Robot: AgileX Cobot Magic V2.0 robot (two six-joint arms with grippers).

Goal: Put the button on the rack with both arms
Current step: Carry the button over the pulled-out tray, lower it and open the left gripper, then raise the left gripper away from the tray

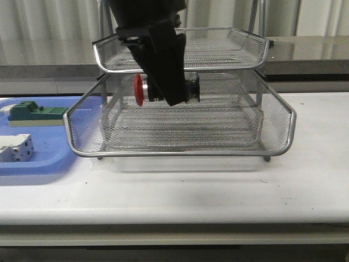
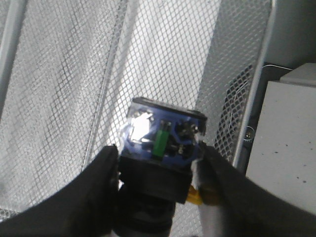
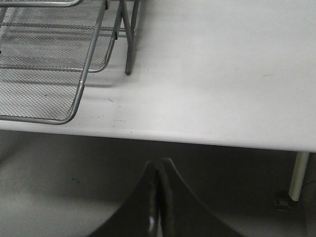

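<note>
two-tier silver wire-mesh rack (image 1: 180,144); we hold the red-headed, black-bodied push button (image 2: 160,148) just above its lower tier. we judge it best lowered level onto the mesh before letting go. left black gripper (image 2: 158,170) clamps the button's body; right gripper (image 3: 159,207), off the table edge, has its fingers pressed together, empty.

Left tool (image 2: 158,173) is clamped on the button, held high; right tool (image 3: 159,207) has its fingers together.

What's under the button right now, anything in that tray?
Only bare mesh of the rack shows below the button, which the left gripper holds above it. The gripper hides the button's middle.
</note>
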